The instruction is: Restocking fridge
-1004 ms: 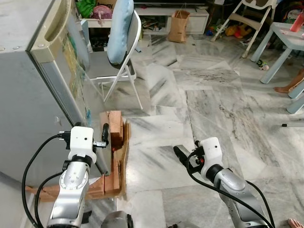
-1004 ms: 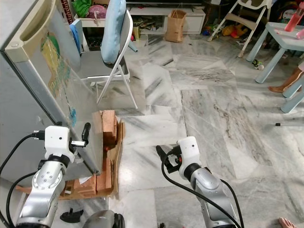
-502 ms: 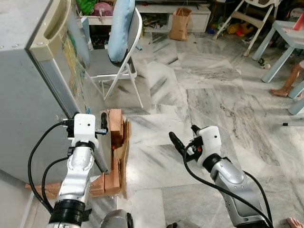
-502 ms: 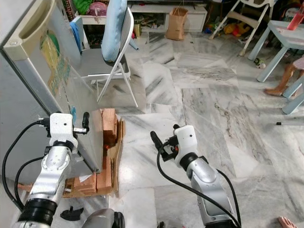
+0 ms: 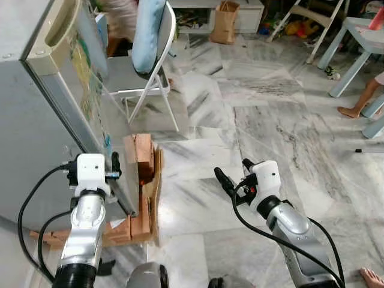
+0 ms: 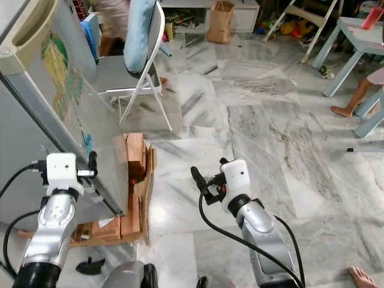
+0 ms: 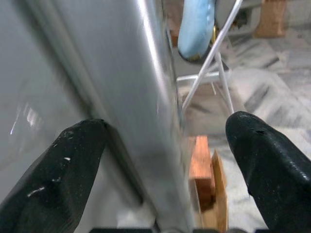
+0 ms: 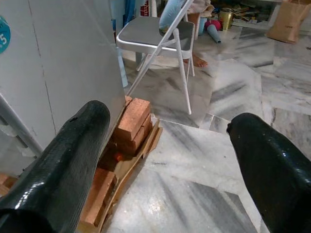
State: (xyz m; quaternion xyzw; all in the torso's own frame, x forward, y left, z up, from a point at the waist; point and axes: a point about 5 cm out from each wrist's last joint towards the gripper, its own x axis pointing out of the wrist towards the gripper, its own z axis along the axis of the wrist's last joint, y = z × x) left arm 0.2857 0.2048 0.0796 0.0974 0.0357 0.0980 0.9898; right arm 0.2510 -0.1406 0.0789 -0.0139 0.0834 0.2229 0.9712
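The grey fridge [image 5: 30,126] stands at my left on stacked wooden blocks [image 5: 143,162], its stickered door [image 6: 72,114] facing right. My left gripper [image 7: 165,145] is open at the door's lower front edge. That metal edge [image 7: 155,97] runs between the two black fingers [image 7: 73,160], one finger on either side. My right gripper [image 5: 233,173] hangs open over the marble floor to the right of the fridge, holding nothing. The same blocks [image 8: 133,116] lie ahead of its fingers [image 8: 73,155].
A white folding chair [image 5: 147,72] with a blue cushion stands just beyond the fridge door, a person's legs [image 6: 114,24] behind it. A pale blue table [image 5: 354,42] and a person's foot [image 5: 351,111] are far right. Cardboard [image 5: 157,198] lies by the blocks.
My left gripper has shifted slightly at the door's edge. The right gripper rose a little, then held. A person has stepped in behind the chair. The camera shifted slightly.
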